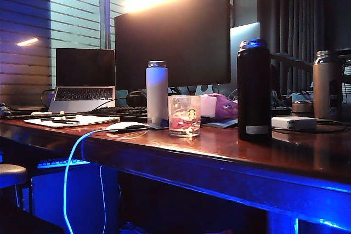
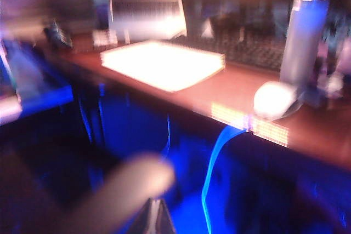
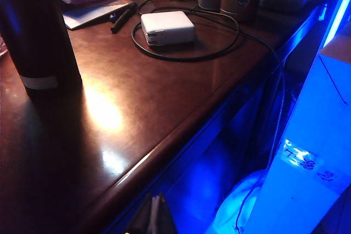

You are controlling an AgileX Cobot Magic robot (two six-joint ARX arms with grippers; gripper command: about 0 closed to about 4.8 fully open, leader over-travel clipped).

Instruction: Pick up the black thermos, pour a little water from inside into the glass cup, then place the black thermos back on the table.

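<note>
black thermos (image 1: 253,89) upright on table (image 1: 219,146), beside glass cup (image 1: 184,115)

Dark, pointed tips of the right tool (image 3: 155,217) and left tool (image 2: 155,218), pressed together.

table (image 1: 230,146) bears black thermos (image 1: 253,91), glass cup (image 1: 184,115).

Office desk: monitor (image 1: 173,36), laptop (image 1: 85,80), keyboard (image 1: 118,113)
</note>
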